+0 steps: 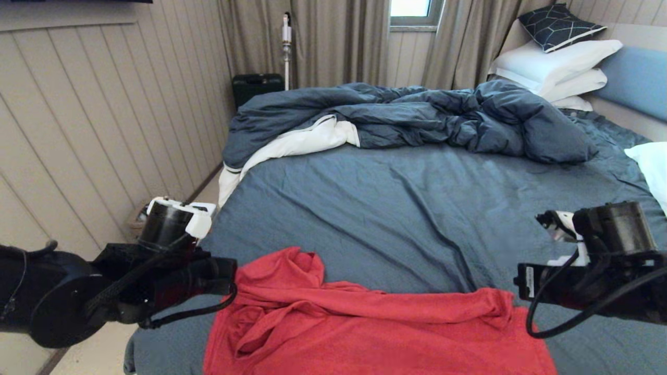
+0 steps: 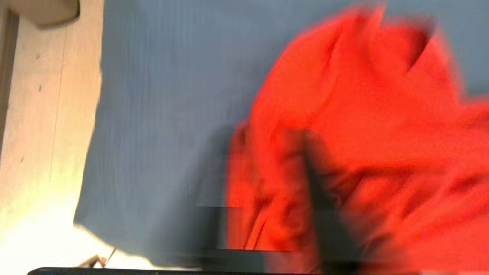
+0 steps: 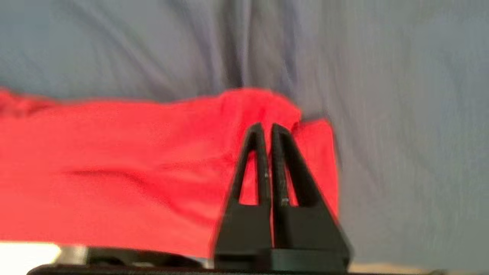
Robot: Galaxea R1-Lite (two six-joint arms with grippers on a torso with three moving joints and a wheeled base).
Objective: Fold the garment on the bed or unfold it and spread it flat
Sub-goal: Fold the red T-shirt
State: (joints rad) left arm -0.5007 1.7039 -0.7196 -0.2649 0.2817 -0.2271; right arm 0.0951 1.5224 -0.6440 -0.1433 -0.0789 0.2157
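Red garment (image 1: pixel 375 328) rumpled on the bed (image 1: pixel 396 208), duvet (image 1: pixel 417 117) behind

You are looking at a bedroom in what seems to be a home or guest room. A wide bed (image 1: pixel 396 208) with a blue-grey sheet fills the view, with a rumpled dark blue duvet (image 1: pixel 417 117) and stacked white pillows (image 1: pixel 557 67) at its head. Beige curtains (image 1: pixel 333 41) hang by a small window (image 1: pixel 411 10), and pale panelled walls (image 1: pixel 94 120) close it in.
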